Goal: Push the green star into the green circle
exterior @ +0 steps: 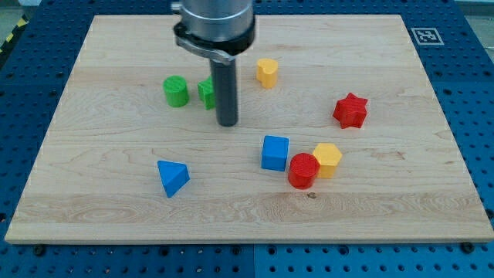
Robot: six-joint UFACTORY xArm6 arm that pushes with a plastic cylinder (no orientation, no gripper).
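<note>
the green star (205, 93) sits near the view's top left of the bench (93, 201), half hidden behind the rod, with the green circle (176, 91) just to its left and a narrow gap between them. to do this well, i judge the push should run straight toward the view's left, through the star's middle and on a line with the circle, slow enough that the star does not spin off or skate past. my tip (227, 123) stands just right of the star and a little toward the view's bottom, so it likely wants to shift up a touch first. the rod hangs upright under the arm's grey collar. there are no fingers on this rig, so nothing is held. the yellow block (267, 72) lies clear to the right, out of the path.
</note>
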